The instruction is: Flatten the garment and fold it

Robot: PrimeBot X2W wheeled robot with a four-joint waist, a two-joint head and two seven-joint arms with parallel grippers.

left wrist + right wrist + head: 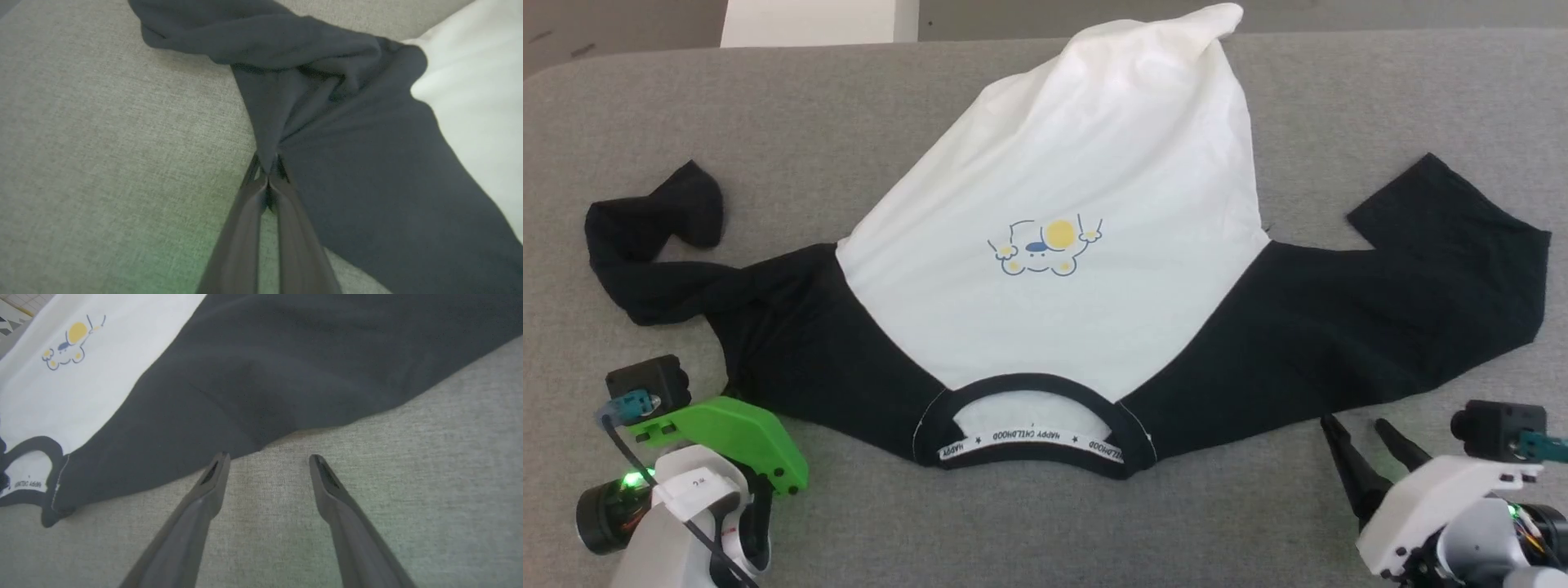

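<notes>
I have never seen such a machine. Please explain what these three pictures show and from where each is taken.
It is a robot with two arms. One picture looks down from its head; the other two come from cameras on its wrists. On the grey surface lies a shirt, white with black sleeves, collar nearest the robot. The left end effector is shut on the edge of one black sleeve. The right end effector is open, just short of the other sleeve, holding nothing.
</notes>
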